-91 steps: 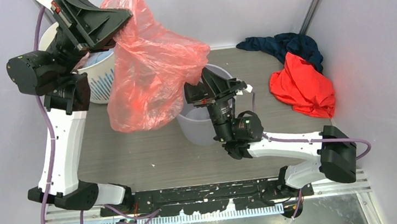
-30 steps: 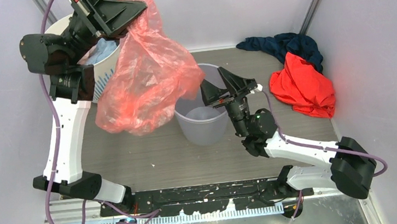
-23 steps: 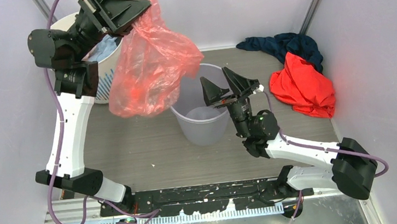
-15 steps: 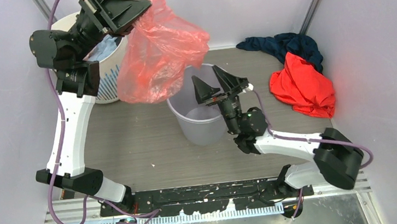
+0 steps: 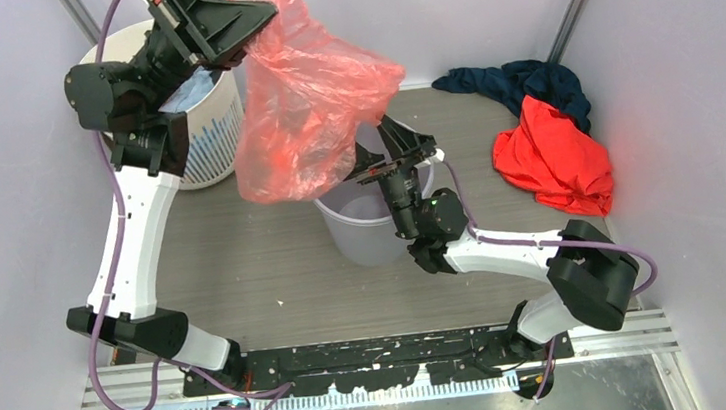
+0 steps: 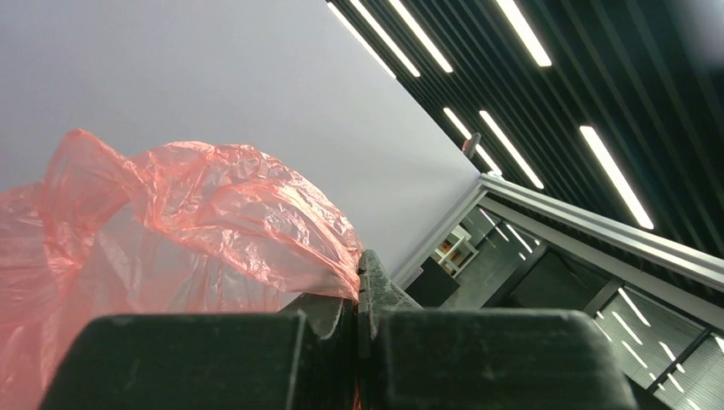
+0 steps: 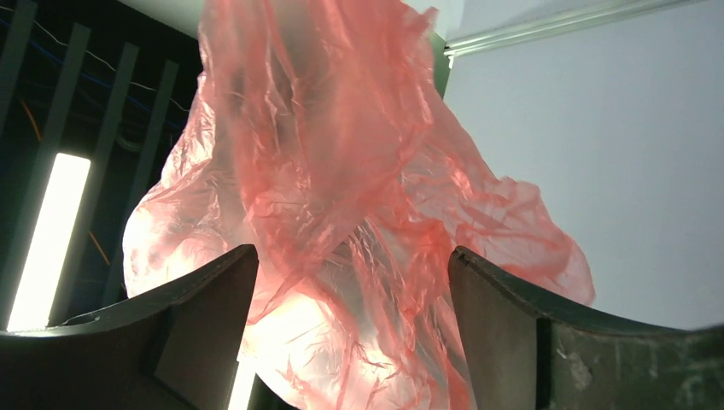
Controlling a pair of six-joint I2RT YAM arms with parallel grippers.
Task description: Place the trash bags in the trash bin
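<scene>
L arm (image 5: 131, 237) reaches up high, left jaws pressed fully together on a fold at the top of the trash bag (image 5: 304, 100). Left wrist cam shows the pink film (image 6: 171, 222) bunched right at the closed tips. Bag hangs free in the air from that pinch, crinkly & see-through. In the top view its lower end covers the far-left part of the trash bin (image 5: 361, 230) rim; can't tell if any of it is inside the bin. Bin stands upright on the bench (image 5: 245, 277), approx mid-bench.

R arm (image 5: 504, 247) is bent low w/ right jaws pointing up over the bin mouth, spread wide, gripping nothing. Right wrist cam: bag (image 7: 341, 171) hangs btwn the two fingers (image 7: 205, 316). Can't tell if the film touches them. From the top view one finger is hidden behind the bag.

White slotted basket (image 5: 207, 140) sits far left under the L arm. Red cloth (image 5: 551, 162) & navy cloth (image 5: 518, 85) lie heaped at far right, well apart from the bin
</scene>
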